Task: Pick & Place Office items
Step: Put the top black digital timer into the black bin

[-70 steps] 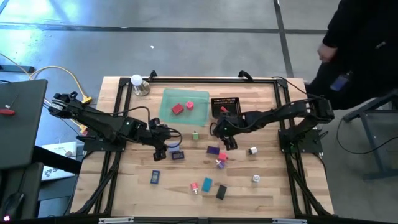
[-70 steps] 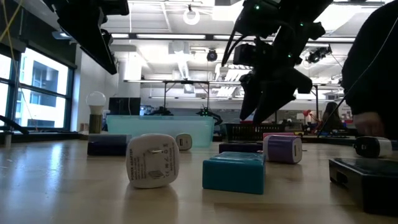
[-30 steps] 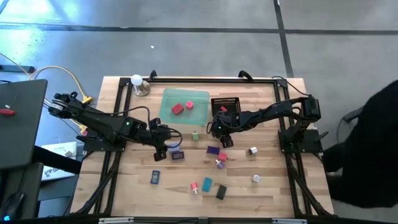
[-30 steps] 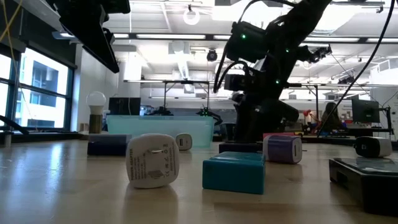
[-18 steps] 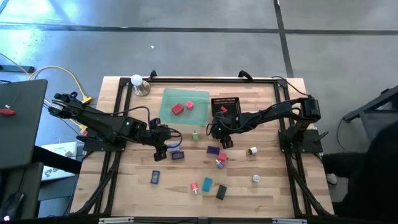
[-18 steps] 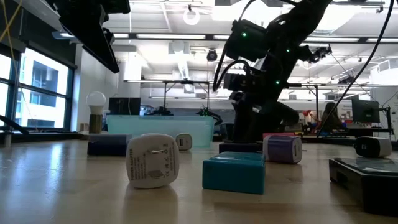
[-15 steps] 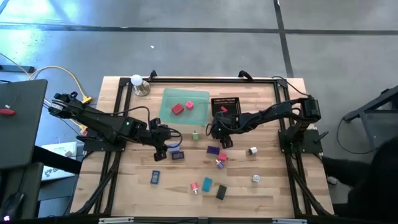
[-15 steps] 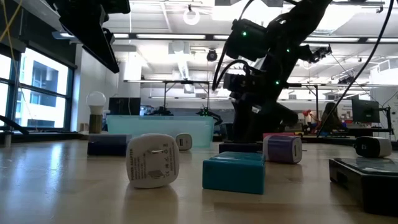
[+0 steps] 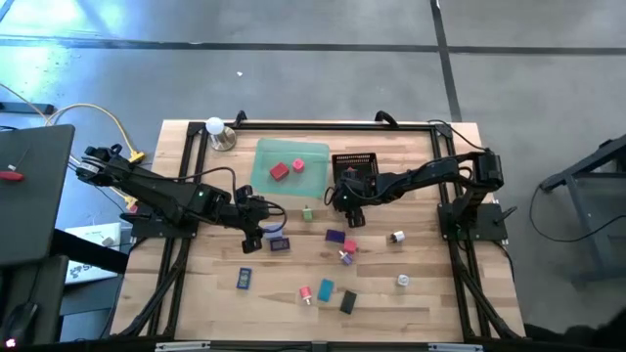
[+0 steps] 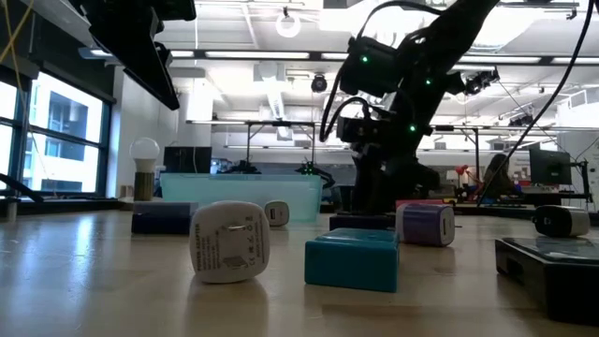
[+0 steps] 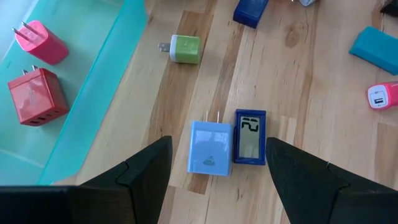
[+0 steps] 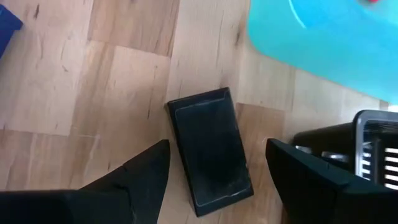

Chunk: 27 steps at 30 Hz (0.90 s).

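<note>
The office items lie scattered on the wooden table: a green charger (image 9: 307,211), a purple block (image 9: 335,236), a teal block (image 9: 326,289) and others. Two red chargers (image 11: 36,87) sit in the translucent green tray (image 9: 291,161). My left gripper (image 11: 219,142) hangs open above a light blue charger (image 11: 209,146) and a small blue clock (image 11: 250,137). My right gripper (image 12: 217,146) is open and low over a flat black item (image 12: 211,149) that lies on the table; its fingers stand on either side of the item, next to the black mesh basket (image 9: 355,166).
A bulb on a base (image 9: 217,128) stands at the table's far left corner. Near the front edge lie a blue item (image 9: 245,279), a black block (image 9: 347,302) and a white charger (image 9: 402,281). Another white item (image 9: 397,237) lies right of centre.
My left arm has kept still; my right gripper has moved down and sideways. A person in dark clothing beside the table's right edge has moved off, almost out of the high view.
</note>
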### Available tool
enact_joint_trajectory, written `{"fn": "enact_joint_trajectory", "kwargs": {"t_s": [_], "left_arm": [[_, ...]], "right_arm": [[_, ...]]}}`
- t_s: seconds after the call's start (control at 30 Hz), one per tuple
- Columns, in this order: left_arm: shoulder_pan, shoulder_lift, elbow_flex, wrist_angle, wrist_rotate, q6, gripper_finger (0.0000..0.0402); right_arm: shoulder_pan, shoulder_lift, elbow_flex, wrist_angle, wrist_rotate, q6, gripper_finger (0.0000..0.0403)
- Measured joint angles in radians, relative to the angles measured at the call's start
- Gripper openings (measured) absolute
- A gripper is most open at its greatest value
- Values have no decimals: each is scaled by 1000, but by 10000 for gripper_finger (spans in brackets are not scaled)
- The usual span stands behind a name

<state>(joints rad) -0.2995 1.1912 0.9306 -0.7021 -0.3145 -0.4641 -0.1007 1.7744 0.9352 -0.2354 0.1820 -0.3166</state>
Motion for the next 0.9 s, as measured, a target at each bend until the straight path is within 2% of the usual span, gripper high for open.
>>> {"fn": "enact_joint_trajectory", "kwargs": {"t_s": [0.4, 0.7, 0.9], "left_arm": [[0, 0, 0, 0, 0, 1, 250], [0, 0, 0, 0, 0, 3, 250], [0, 0, 0, 0, 0, 2, 250]], "right_arm": [[0, 0, 0, -5, -11, 16, 254], [-5, 0, 3, -57, -67, 63, 254], [-5, -1, 3, -95, -155, 100, 254]]}}
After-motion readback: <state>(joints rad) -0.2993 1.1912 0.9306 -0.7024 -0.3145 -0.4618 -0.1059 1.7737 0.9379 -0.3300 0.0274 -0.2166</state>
